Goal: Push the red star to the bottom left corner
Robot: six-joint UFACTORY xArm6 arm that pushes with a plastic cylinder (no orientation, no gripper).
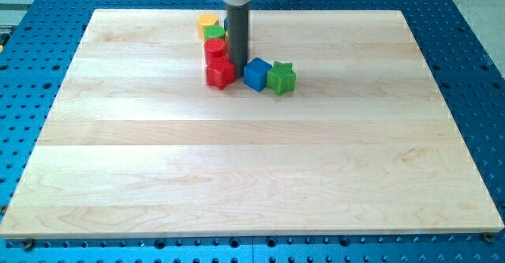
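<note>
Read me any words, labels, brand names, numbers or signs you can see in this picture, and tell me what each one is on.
None: no readable text anywhere in the camera view.
The wooden board, the red star, blue cube, green star, the other blocks and my tip are all unmarked.

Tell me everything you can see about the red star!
The red star is a small, bright red block with stubby points and a ridged, plastic-looking surface. It lies flat on the pale wooden board, near the view's top, left of centre. Another red block sits right above it, seemingly touching. My tip is at its upper right edge, about in contact. A blue cube is just to its right, with the rod between them.
</note>
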